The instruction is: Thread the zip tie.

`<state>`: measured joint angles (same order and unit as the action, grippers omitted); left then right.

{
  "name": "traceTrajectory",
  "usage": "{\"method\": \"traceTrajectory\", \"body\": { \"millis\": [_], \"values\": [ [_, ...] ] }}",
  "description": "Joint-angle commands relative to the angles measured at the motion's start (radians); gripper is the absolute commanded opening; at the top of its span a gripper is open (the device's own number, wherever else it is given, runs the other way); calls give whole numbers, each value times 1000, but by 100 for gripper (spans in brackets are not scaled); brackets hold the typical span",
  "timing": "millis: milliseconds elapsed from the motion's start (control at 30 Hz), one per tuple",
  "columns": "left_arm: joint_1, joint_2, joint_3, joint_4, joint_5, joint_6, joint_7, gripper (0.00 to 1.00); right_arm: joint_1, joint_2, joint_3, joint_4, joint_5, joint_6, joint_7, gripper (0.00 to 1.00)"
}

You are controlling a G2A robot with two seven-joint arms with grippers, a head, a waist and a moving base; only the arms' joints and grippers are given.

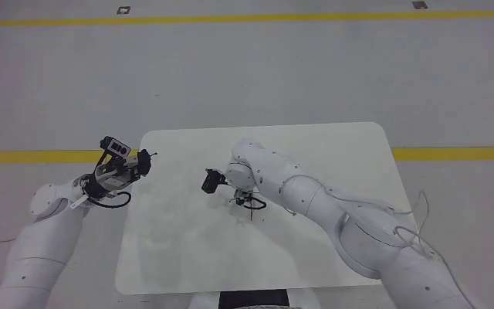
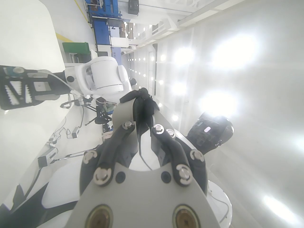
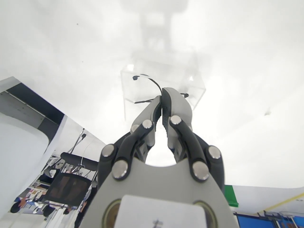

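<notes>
My right gripper point(image 3: 162, 96) is shut on a thin black zip tie point(image 3: 152, 81) just above a small clear box point(image 3: 197, 88) on the white table point(image 1: 324, 232). The tie curves from its head to my fingertips, and more black strip pokes out on both sides. In the top view this gripper point(image 1: 245, 199) is near the table's middle, with a black loop point(image 1: 253, 205) beneath it. My left gripper point(image 1: 145, 161) hangs raised over the table's left edge. Its fingers point(image 2: 125, 110) are pressed together on a thin black strip point(image 2: 142, 153), seemingly another zip tie.
The table top around the clear box is bare white. In the left wrist view, the right arm point(image 2: 102, 77) stretches over the table point(image 2: 23, 36), with shelving and cables in the room behind it. Yellow floor lines point(image 1: 432, 153) run past the table.
</notes>
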<state>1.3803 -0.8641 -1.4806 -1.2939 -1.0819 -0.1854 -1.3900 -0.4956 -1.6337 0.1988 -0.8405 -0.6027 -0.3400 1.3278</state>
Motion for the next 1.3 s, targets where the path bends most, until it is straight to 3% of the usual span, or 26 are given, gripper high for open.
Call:
{"method": "traceTrajectory", "body": {
  "millis": [0,267,400,567,633,1000,1067,1133,1267],
  "values": [
    [0,0,0,0,0,0,0,0,8,25,23,-33,23,0,-7,0],
    [0,0,0,0,0,0,0,0,-6,145,147,-203,54,0,-31,0],
    [0,0,0,0,0,0,0,0,-75,214,271,-305,71,17,-149,0],
    [0,0,0,0,0,0,0,0,-170,272,378,-421,61,0,-241,0],
    [0,0,0,0,0,0,0,0,-187,281,389,-448,55,0,-249,0],
    [0,0,0,0,0,0,0,0,-192,281,390,-447,57,2,-256,0],
    [0,0,0,0,0,0,0,0,-206,281,390,-447,45,11,-295,0],
    [10,-4,5,-15,-5,2,50,0,-214,275,405,-452,70,35,-362,0],
    [24,-11,17,-33,31,-53,109,0,-220,258,415,-459,73,121,-506,0]
  ]
}}
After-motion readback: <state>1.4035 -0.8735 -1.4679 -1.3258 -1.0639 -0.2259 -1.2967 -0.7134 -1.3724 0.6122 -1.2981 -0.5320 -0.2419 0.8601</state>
